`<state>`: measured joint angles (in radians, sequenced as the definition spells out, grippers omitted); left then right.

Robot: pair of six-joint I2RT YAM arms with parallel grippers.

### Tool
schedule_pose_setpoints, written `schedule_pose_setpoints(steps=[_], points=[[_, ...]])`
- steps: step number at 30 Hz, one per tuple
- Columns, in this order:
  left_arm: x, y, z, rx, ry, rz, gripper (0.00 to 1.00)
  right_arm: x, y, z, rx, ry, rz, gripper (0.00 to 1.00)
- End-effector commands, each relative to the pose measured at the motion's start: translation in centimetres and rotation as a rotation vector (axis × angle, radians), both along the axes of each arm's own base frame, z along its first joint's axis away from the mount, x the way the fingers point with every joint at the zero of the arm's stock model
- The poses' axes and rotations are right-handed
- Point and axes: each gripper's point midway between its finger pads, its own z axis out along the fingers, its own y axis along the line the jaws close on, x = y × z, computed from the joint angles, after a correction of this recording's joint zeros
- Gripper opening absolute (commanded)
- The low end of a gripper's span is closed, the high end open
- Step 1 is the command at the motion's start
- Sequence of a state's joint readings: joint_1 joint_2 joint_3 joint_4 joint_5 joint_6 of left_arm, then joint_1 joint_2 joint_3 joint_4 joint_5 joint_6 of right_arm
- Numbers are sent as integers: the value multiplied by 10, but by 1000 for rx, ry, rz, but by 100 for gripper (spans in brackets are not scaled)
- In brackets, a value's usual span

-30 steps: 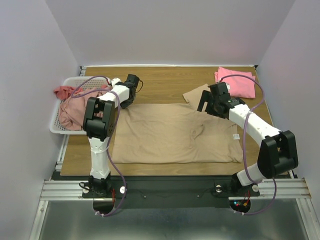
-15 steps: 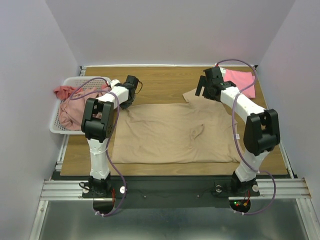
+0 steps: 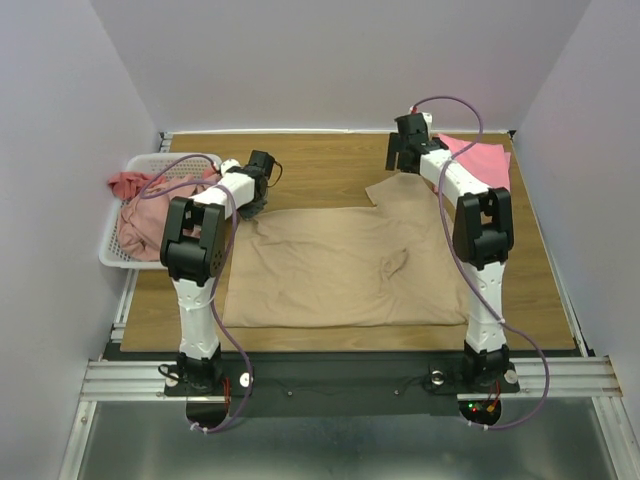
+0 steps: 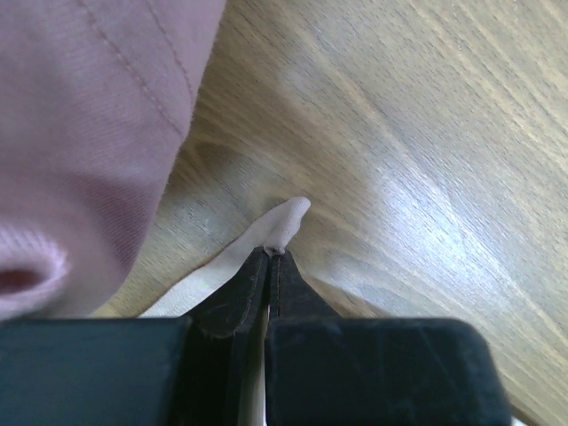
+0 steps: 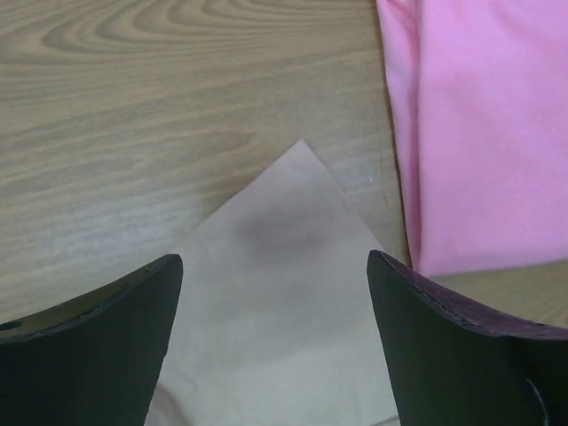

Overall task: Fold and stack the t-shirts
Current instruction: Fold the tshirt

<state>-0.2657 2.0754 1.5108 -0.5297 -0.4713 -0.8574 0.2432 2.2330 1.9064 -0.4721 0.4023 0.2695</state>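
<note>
Your left fingers [image 4: 238, 297] pinch a corner of the tan t-shirt [image 3: 340, 265], which lies spread on the desk [image 3: 320, 165]. Your right fingers [image 5: 98, 328] gape wide above its sleeve tip, beside the bright pink t-shirt [image 5: 479, 124].

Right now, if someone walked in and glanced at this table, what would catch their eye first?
The big tan t-shirt spread flat across the table, with the left gripper pinched shut on its far left corner and the right gripper open above its far right sleeve tip. Then the bright pink shirt at the far right corner, and the white basket of pinkish shirts at the left edge.
</note>
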Motion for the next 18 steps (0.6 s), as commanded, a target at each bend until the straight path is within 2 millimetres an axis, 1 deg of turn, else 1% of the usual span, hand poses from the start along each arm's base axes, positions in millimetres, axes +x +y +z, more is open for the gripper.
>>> schedule_pose_setpoints(steps=[1,2,5,6,10,16,18], points=[[-22,1,2,-10,60,-24,0,30,-12,13,-66,-63,2,89],[-22,1,1,-11,62,-25,0,37,-12,6,-66,-60,5,86],[-24,1,2,-12,62,-28,0,43,-16,-5,-80,-51,-3,82],[-24,1,2,-13,61,-28,0,42,-16,-17,-84,-31,-2,81],[-24,-1,3,-24,49,-39,0,39,-25,-36,-93,1,-26,78],[-26,1,2,-19,54,-40,0,35,-32,-56,-88,34,-41,68],[-27,1,2,-19,54,-41,0,35,-32,-63,-89,44,-37,67]])
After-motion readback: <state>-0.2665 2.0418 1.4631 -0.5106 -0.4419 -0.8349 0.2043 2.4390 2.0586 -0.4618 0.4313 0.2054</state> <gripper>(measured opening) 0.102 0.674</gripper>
